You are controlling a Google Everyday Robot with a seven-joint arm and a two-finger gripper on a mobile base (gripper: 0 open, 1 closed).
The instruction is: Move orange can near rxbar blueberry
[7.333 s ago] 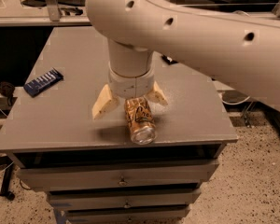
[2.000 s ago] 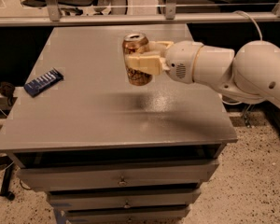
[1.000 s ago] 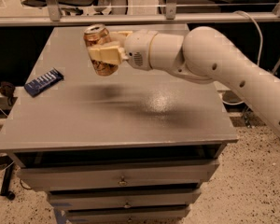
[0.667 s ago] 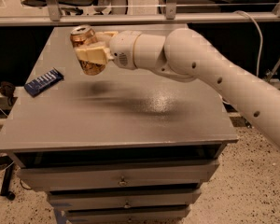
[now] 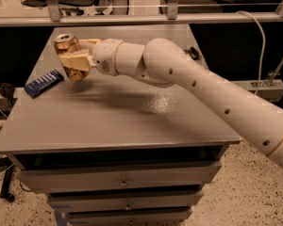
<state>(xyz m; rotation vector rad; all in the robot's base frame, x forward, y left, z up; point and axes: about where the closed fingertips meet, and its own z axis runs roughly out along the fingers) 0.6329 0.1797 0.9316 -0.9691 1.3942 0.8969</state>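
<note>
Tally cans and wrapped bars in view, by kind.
Shiny orange-gold metal can: 1, gripped in the pincer above the grey table, left rear.
Flat dark-blue wrapped bar: 1, lying on the table.
Black wrapped bar: 1, partly hidden behind the arm, right rear.
Total: 3

Cream claw point(image 5: 78, 53) over the grey table's point(image 5: 118, 124) left holds orange-gold can point(image 5: 65, 44) near dark-blue, white-striped bar point(image 5: 45, 82).
</note>
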